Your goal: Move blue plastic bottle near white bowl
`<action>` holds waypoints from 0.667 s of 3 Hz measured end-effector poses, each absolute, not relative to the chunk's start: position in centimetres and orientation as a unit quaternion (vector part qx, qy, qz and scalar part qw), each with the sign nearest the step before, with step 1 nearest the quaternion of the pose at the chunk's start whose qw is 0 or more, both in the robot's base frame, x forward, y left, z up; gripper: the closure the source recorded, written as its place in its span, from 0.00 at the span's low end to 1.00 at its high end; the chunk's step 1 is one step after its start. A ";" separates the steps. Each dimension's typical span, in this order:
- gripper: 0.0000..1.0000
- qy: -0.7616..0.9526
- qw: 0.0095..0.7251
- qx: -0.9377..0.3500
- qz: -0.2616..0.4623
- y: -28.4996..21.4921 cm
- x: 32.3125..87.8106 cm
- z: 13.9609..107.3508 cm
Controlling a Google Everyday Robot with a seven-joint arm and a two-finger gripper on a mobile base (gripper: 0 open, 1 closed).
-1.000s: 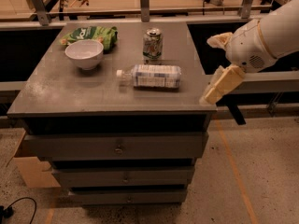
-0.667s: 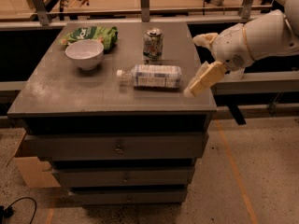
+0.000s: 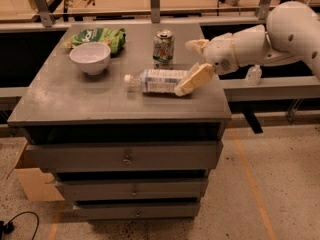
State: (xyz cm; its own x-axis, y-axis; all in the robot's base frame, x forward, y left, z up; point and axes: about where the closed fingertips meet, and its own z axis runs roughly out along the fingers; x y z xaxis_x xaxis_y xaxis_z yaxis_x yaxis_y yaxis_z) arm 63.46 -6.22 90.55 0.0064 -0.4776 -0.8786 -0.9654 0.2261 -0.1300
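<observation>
The blue plastic bottle point(image 3: 155, 80) lies on its side in the middle of the grey cabinet top point(image 3: 75, 101), white cap pointing left. The white bowl point(image 3: 90, 57) stands upright to its left and a little further back, apart from it. My gripper point(image 3: 184, 68) has come in from the right and is open. Its lower finger point(image 3: 195, 80) lies over the bottle's right end, and its upper finger point(image 3: 196, 45) is behind it, next to the can. It holds nothing.
A green-and-white drink can point(image 3: 163, 47) stands just behind the bottle. A green snack bag point(image 3: 97, 36) lies behind the bowl. A small clear pump bottle point(image 3: 254, 75) stands on the ledge at the right. A cardboard box point(image 3: 35, 181) sits on the floor at the left.
My arm has moved left from beyond the cabinet's right edge, bringing the open gripper over the bottle's right end. The bottle, bowl and can have not moved.
</observation>
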 end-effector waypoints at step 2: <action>0.18 0.663 0.421 -0.547 0.288 -4.7 65.8 86.5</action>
State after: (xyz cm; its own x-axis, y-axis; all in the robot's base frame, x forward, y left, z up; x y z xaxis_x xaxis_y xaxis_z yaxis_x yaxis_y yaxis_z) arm 65.82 -4.74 86.54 -0.0466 -0.4834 -0.8742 -0.9690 0.2346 -0.0781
